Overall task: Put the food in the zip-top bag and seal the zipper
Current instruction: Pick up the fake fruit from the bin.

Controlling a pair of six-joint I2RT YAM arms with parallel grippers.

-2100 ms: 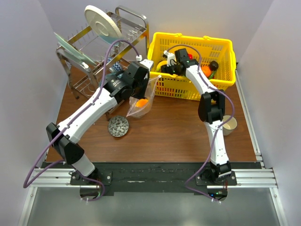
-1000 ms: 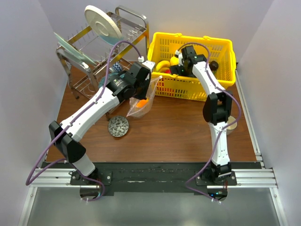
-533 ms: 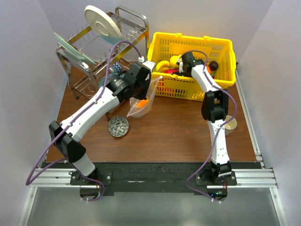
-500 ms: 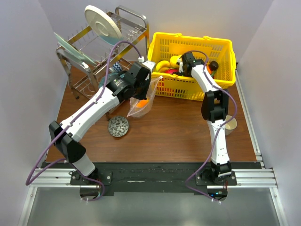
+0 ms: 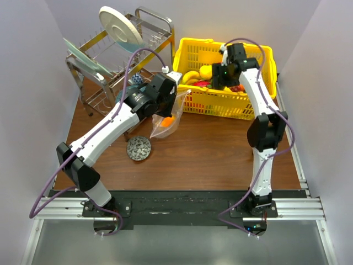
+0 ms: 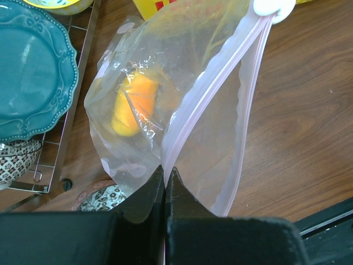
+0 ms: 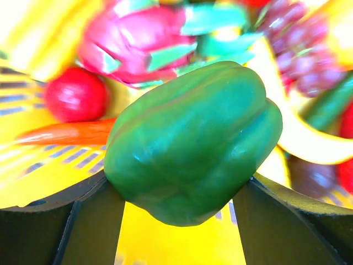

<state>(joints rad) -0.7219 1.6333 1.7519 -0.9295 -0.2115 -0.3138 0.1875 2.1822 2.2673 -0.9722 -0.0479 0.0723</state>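
Observation:
The clear zip-top bag [image 6: 165,66] hangs open above the table, with one orange-yellow piece of food [image 6: 135,102] inside. My left gripper [image 6: 164,172] is shut on one side of its pink zipper [image 6: 212,83]; the other side bows outward. From above, the bag [image 5: 164,124] hangs just left of the yellow basket. My right gripper [image 7: 176,190] is shut on a green pepper [image 7: 193,138], held above the basket floor. The right gripper [image 5: 223,76] is over the basket's middle. Below it lie a pink dragon fruit [image 7: 143,38], a red ball [image 7: 76,94], an orange carrot [image 7: 66,132] and grapes [image 7: 292,33].
The yellow mesh basket [image 5: 265,52] stands at the back right, holding a banana [image 5: 190,75] and other food. A dish rack [image 5: 110,66] with a white plate [image 5: 120,26] and a teal plate [image 6: 30,66] fills the back left. A patterned bowl [image 5: 138,148] sits below the bag.
My right gripper has shut on the green pepper and risen with it and moved to the right. The left gripper and bag have not moved.

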